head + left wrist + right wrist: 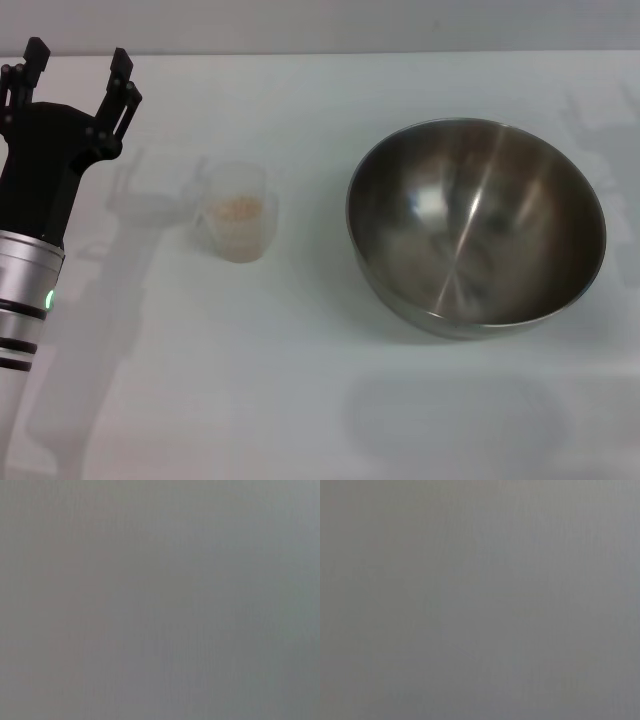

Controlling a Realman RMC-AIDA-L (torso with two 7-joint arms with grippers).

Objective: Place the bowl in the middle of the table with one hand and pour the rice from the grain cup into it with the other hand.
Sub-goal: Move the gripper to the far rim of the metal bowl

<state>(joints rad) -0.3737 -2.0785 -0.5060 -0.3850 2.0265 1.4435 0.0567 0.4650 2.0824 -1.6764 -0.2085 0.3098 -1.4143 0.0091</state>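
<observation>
1. Left hand [78, 68]: black, raised at the far left of the desk, fingers spread wide, nothing held.
2. Grain cup [237, 213]: clear plastic, upright, well apart from the hand; rice [236, 208] lay inside.
3. Bowl [476, 226]: shiny steel, empty, right of centre, apart from the cup.
4. Desk [200, 380]: plain white, faintly reflective.
5. Both wrist views: blank grey.

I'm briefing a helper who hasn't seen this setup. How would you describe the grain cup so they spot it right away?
On the white table, find the big steel bowl on the robot's right. To its left, apart from it, stands the grain cup, between the bowl and the open left hand. It is small, translucent plastic, far smaller than the bowl, with pale rice inside.
</observation>
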